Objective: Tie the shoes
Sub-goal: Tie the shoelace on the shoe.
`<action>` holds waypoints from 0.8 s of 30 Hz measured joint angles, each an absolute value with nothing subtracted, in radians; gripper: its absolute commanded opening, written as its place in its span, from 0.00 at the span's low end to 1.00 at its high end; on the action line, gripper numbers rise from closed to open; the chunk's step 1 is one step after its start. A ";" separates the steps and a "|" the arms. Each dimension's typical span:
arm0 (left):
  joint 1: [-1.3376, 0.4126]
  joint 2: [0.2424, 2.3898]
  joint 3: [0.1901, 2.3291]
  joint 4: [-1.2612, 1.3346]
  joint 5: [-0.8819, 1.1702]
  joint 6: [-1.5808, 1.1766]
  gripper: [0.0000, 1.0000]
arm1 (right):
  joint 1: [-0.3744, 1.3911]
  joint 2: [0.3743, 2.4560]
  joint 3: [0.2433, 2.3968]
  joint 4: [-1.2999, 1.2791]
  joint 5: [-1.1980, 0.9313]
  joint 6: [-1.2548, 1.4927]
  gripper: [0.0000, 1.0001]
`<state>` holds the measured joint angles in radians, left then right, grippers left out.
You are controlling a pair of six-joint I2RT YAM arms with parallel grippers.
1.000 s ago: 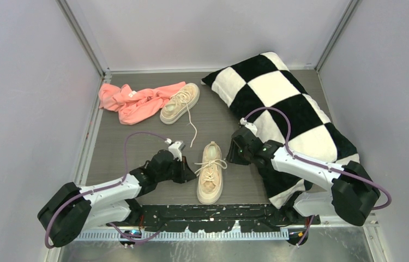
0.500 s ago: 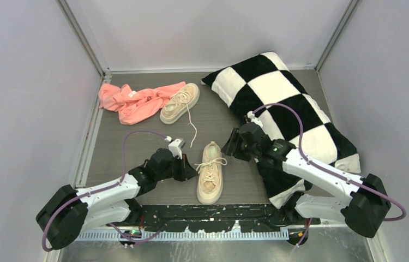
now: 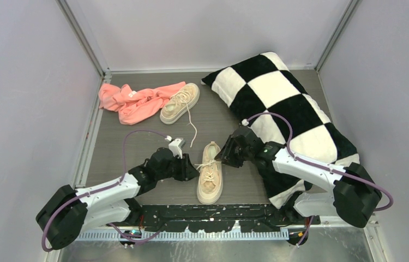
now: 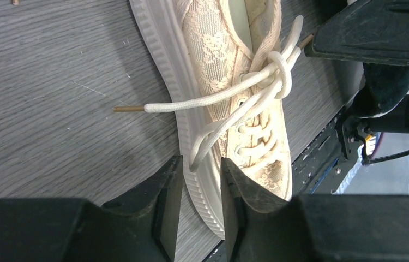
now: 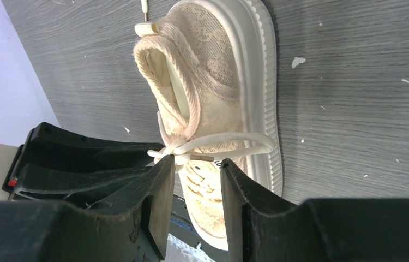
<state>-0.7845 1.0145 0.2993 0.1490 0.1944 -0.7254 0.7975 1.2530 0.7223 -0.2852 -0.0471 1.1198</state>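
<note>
The near shoe (image 3: 210,174) lies on the grey table between both arms, toe toward the bases. Its cream laces are crossed in a knot (image 4: 278,68) over the tongue, with loops and ends trailing off both sides. My left gripper (image 3: 191,166) is at the shoe's left side. It stands open, and a lace loop (image 4: 197,155) lies just ahead of its fingertips. My right gripper (image 3: 222,156) is at the shoe's right side, also open, with a lace end (image 5: 202,158) lying across its tips. The far shoe (image 3: 180,102) sits at the back, one lace trailing forward.
A pink cloth (image 3: 131,101) lies against the far shoe at the back left. A large black-and-white checkered pillow (image 3: 289,103) fills the right side, under the right arm. The black rail (image 3: 208,215) runs along the near edge.
My left gripper was shut and now stands open, with the lace loop lying free. My right gripper has moved left and up to the near shoe's right side.
</note>
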 measured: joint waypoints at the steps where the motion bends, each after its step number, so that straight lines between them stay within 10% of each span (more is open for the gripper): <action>1: -0.785 1.014 0.301 0.145 0.194 -0.725 0.37 | 0.797 1.253 0.721 -0.282 -0.048 1.125 0.41; 11: -0.785 0.911 0.327 0.061 0.158 -0.720 0.42 | 0.797 1.287 0.720 -0.229 -0.059 1.145 0.39; 24: -0.785 0.834 0.328 -0.001 0.105 -0.703 0.42 | 0.797 1.289 0.720 -0.218 -0.049 1.149 0.09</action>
<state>-0.7845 0.8337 0.3283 -0.0010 0.1051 -0.7029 0.7975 1.2888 0.7197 -0.2176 -0.0490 1.1492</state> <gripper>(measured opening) 0.423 0.158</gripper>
